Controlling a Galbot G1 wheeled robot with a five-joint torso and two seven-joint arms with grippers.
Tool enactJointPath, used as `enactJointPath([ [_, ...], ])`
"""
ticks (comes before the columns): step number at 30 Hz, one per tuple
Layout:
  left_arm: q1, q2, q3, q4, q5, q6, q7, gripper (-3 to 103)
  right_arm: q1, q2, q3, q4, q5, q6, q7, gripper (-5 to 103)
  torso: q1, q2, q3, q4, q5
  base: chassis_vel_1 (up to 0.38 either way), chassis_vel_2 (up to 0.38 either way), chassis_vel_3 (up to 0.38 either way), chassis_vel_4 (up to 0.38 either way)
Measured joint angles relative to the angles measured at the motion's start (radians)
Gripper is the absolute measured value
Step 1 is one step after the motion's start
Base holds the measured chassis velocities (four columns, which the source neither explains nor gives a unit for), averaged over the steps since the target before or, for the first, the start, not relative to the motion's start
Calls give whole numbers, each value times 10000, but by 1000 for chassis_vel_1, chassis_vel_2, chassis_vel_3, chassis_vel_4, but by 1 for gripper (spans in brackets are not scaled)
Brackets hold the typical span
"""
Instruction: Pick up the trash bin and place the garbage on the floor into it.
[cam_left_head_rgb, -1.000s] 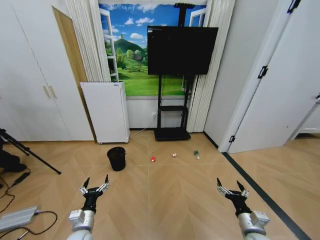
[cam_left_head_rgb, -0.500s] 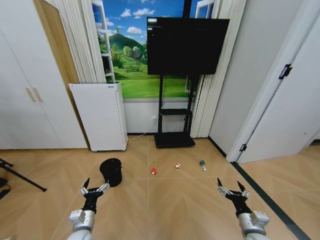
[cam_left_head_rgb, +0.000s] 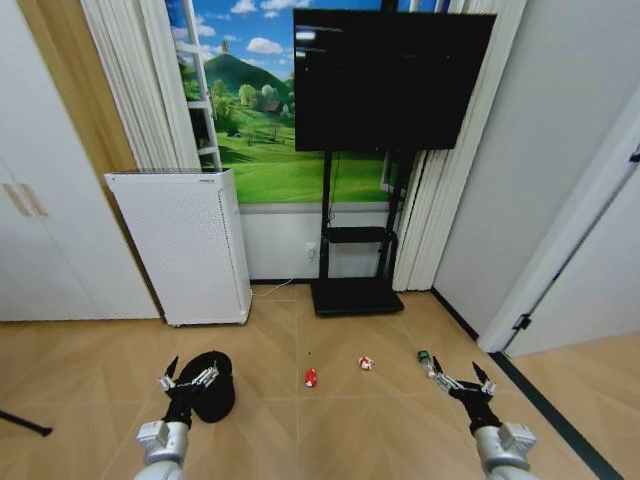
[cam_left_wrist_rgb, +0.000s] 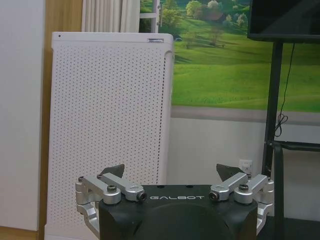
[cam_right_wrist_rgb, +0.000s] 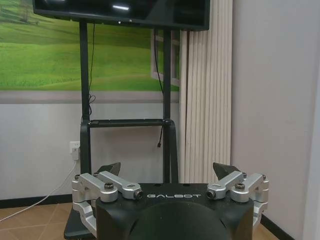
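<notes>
Head view: left gripper low at left, fingers spread, nothing between them; trash bin just behind and beside fingertips, partly hidden by them, contact not clear. Right gripper low at right, fingers likewise spread, empty. Garbage on wood floor, 3 pcs, in a rough row between the 2 grippers: red piece, red-and-white piece, green bottle just ahead of right gripper's fingertips, apart from them.

Left wrist view: left gripper w/ fingers parted, pointed at white perforated appliance (1), well beyond fingertips; landscape mural beside it.

Right wrist view: right gripper w/ fingers parted, facing black TV stand (1), TV above, pleated curtain off to one side; wall socket w/ white cable.

Count: bins 1, litter pcs 3, grippers 2, both unclenched.
</notes>
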Motion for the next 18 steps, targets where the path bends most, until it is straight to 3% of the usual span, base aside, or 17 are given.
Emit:
enactJointPath([
  [1,0,2,-2,3,-2,-1,0,100,13,-3,-3,-2,0,0,0,100,2,-1,2,8,3,-359,349,363,-363],
  [2,-10,2,0,13,-4,-1,0,100,16,-6,-2,-4,-1,0,0,100,0,-1,1,-4,-19,-359,359,382,-355],
  [7,-20,5,-7,22,-4,-3,-5,100,23,-6,-15,-26,-13,1,-2,100,2,-1,2,11,6,-354,362,368,-379],
  [8,-29,4,7,40,-5,-3,13,100,20,-5,-13,-45,-38,16,0,100,-1,1,0,-6,-23,-384,348,362,-361],
  [11,-44,5,5,55,-4,-4,2,100,58,2,-54,-148,-140,166,33,100,-1,-1,1,1,5,-364,351,352,-360],
  [13,-74,4,16,98,-2,14,-85,100,145,18,-116,-276,-333,508,174,100,-2,2,-1,0,-17,-359,350,338,-340],
  [18,-97,5,0,166,209,107,-250,100,196,43,-178,-354,-482,745,211,100,7,-1,4,6,-2,-322,324,316,-325],
])
